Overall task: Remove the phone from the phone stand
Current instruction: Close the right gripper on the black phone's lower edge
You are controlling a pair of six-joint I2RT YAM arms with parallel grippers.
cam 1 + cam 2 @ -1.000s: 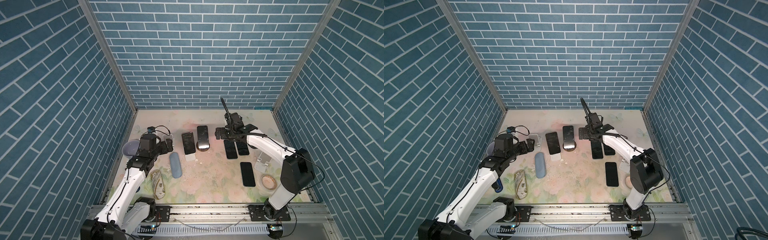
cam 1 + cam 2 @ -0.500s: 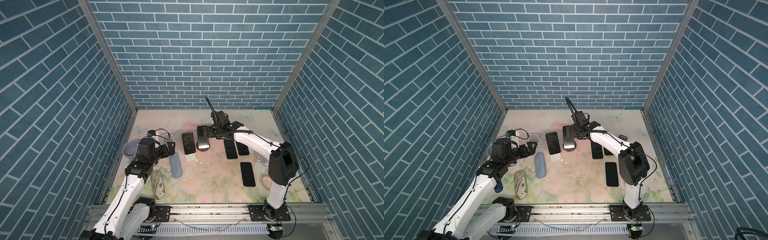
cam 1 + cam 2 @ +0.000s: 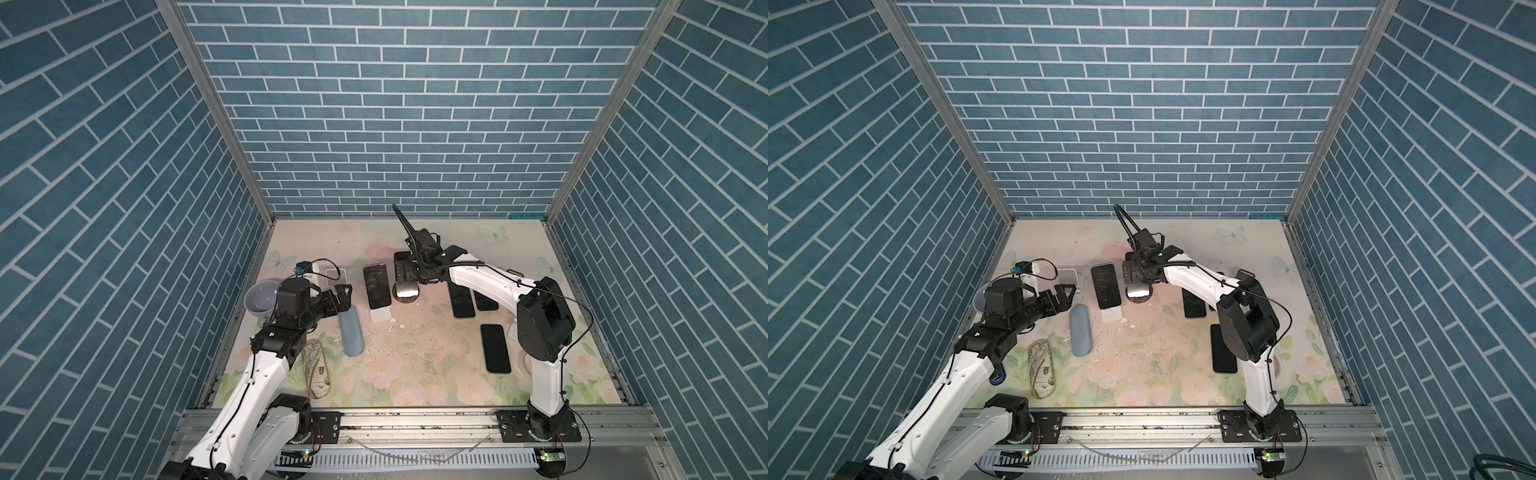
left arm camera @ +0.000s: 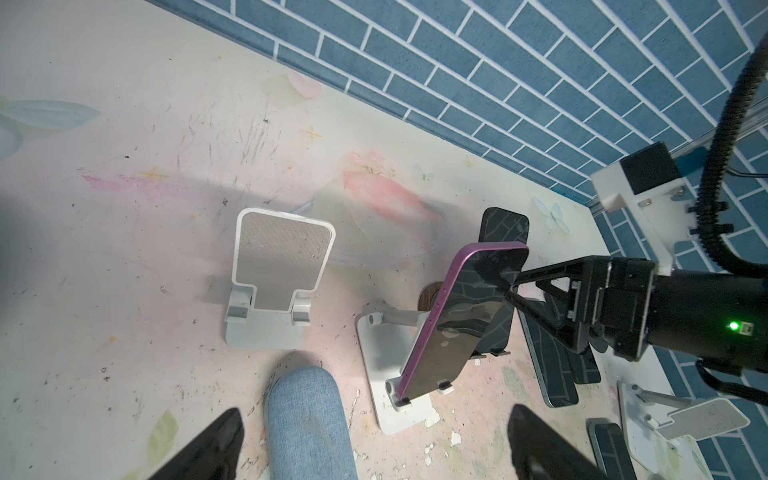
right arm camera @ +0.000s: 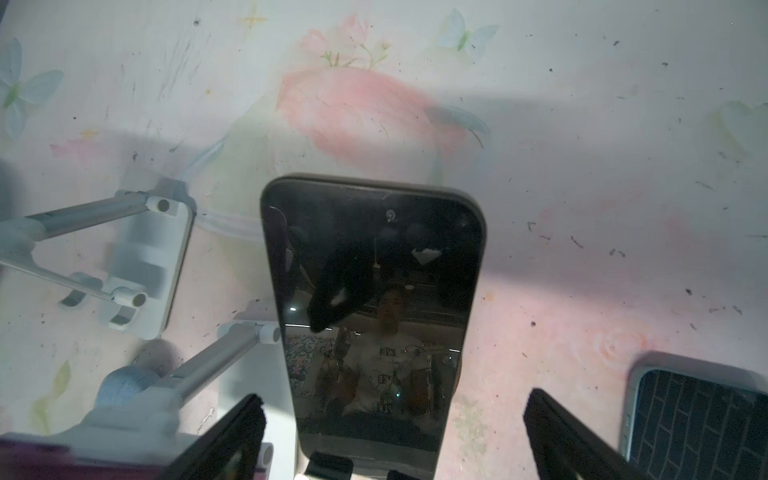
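Right fingers point(image 5: 232, 436) wide, flanking phone point(image 5: 374, 291), not touching. I'd centre, close on its long edges, then lift straight off stand point(image 3: 406, 290).

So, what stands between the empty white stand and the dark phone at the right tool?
The purple phone, leaning on its own white stand; the left wrist view shows it.

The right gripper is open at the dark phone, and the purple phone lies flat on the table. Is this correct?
Not quite. The purple phone does not lie flat on the table: the left wrist view shows it leaning on a white stand. The right gripper is indeed open at the dark phone.
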